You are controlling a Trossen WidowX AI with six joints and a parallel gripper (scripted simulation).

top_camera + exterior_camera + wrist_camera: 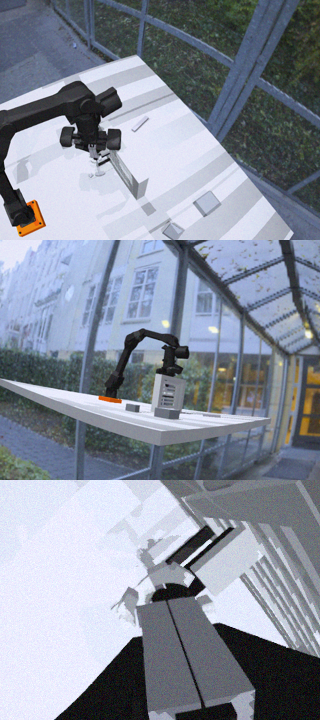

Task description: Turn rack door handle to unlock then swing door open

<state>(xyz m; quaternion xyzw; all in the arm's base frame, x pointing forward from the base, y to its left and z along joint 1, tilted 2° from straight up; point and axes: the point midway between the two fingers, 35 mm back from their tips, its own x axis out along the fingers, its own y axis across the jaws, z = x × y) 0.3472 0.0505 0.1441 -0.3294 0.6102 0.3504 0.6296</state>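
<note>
The pale rack (140, 188) (155, 392) stands upright on the table, with a slatted panel (120, 169) (280, 587) in its frame. The door shows no clear gap from the frame; its exact angle is hard to tell. My gripper (93, 150) (178, 640) points down beside the rack and is shut on the upright handle. In the wrist view the handle's two grey halves (162, 655) are pressed together, with only a thin line between them. The handle is turned well away from line with its pale bracket (227, 562). The exterior view hides the fingertips behind the rack.
A larger grey block (207, 202) (166, 413) and a smaller one (172, 231) (132, 407) lie beyond the rack's near end. A thin flat bar (140, 123) (211, 415) lies on the far side. The arm's orange base (38, 219) (109, 399) sits at one side.
</note>
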